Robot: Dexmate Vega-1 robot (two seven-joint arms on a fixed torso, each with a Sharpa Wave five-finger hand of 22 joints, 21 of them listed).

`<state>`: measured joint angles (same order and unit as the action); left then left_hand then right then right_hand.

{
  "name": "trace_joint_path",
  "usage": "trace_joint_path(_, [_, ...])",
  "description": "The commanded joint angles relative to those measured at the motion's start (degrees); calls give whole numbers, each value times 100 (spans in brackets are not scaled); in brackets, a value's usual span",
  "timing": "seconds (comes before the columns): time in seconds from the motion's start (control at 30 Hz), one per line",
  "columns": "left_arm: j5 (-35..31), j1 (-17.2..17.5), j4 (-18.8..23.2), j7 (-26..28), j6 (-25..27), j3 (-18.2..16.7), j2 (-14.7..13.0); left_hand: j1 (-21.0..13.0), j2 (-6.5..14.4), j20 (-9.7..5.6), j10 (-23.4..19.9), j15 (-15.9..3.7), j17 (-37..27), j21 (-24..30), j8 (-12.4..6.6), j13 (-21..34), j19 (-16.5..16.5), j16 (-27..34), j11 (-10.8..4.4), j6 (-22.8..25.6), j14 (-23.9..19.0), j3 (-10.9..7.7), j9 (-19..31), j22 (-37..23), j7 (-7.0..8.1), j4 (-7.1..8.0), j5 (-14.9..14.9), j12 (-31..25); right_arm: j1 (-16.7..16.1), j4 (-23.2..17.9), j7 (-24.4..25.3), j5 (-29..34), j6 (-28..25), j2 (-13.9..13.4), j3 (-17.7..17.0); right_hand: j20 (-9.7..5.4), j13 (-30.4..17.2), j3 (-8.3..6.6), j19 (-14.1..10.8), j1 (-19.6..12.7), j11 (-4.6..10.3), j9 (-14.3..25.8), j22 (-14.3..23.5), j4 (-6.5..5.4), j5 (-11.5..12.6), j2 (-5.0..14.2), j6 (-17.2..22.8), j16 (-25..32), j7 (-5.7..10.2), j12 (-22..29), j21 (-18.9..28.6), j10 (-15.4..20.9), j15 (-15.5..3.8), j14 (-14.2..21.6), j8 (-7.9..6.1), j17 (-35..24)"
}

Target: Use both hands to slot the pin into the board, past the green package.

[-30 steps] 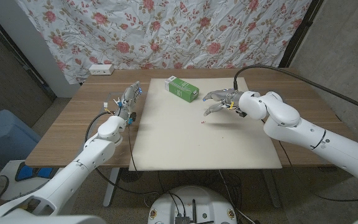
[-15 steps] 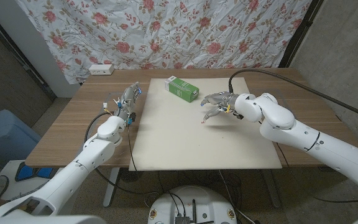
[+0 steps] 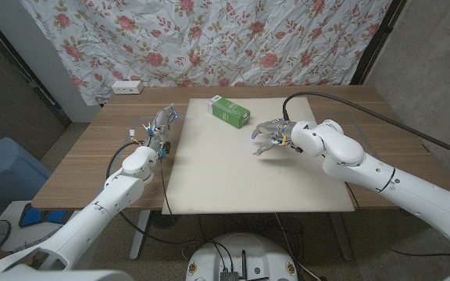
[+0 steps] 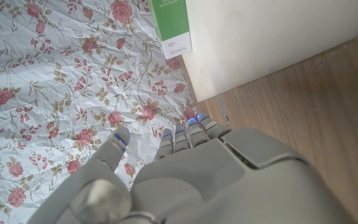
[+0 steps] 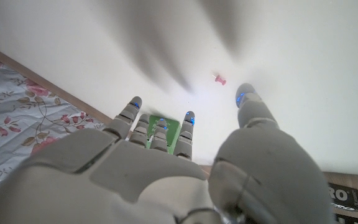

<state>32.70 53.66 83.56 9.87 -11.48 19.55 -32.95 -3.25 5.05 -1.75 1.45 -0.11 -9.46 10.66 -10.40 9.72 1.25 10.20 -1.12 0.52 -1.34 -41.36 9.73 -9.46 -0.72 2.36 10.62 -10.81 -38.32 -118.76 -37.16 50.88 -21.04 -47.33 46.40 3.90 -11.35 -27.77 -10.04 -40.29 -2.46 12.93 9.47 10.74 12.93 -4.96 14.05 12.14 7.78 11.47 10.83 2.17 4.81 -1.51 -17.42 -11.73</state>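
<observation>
Pin [image 5: 220, 79] tiny on board [image 3: 233, 168], under spread, empty right robot hand [image 3: 270, 136]; left robot hand [image 3: 161, 125] open and empty.

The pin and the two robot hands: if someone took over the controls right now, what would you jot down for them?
Right hand: open, fingers spread, hovering over the white board; holds nothing.
Left hand: open, waiting at the board's left edge over the wooden table.
Pin: small, pink, lying loose on the board just ahead of the right fingertips.
Green package: on the board's far side.
Done: reach only. Left: pick up the pin, use both hands, slot it in.
</observation>
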Motion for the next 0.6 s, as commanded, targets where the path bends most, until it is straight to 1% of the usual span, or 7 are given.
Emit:
trace_joint_path(0.03, [16, 20, -2, -6, -9, -1, 11, 60, 446, -70, -35, 13, -17, 23, -6, 14, 27, -7, -11, 23, -26, -44, 25, -28, -13, -11, -12, 3, -33, 127, -158, 313, 76, 137, 51, 5, -13, -59, -69, -89, -26, 21, 9, -11, 5, 18, 108, 44, 40, 22, 36, 32, 35, 33, -86, -21])
trace_joint_path(0.2, [30, 44, 23, 5, 12, -13, -4, 62, 446, -67, -33, 14, -17, 22, -6, 14, 25, -7, -18, 25, -25, -49, 25, -28, -14, -11, -12, 5, -72, 151, -210, 522, 3, 223, 99, 7, -15, -69, -86, -159, -24, 39, 10, -24, -10, 20, 217, 47, 55, 19, 32, 40, 34, 38, -155, -27])
trace_joint_path(0.33, [41, 51, 22, 0, 21, -16, -8, 64, 445, -67, -36, 15, -17, 22, -7, 15, 26, -6, -9, 31, -30, -55, 25, -28, -16, -11, -12, 5, -94, 157, -222, 542, 19, 274, 88, 8, -16, -77, -96, -202, -28, 49, 10, -33, -18, 27, 263, 53, 68, 28, 30, 74, 32, 49, -190, -33])
trace_joint_path(0.47, [49, 55, 12, -1, 20, -18, -5, 67, 445, -68, -36, 18, -17, 23, -6, 15, 29, -7, -23, 31, -29, -60, 26, -28, -17, -10, -12, 5, -105, 161, -261, 676, -24, 345, 124, 17, -21, -76, -104, -252, -33, 68, 10, -45, -30, 22, 423, 57, 88, 32, 24, 102, 41, 52, -283, -40])
trace_joint_path(0.6, [57, 55, -5, -13, 19, -16, -3, 70, 446, -63, -33, 21, -18, 23, -5, 15, 29, -7, -23, 30, -30, -65, 26, -28, -14, -8, -12, 7, -97, 189, -361, 771, -66, 420, 159, 18, -22, -76, -107, -271, -28, 75, 11, -51, -35, 22, 461, 60, 99, 34, 21, 115, 42, 56, -311, -45])
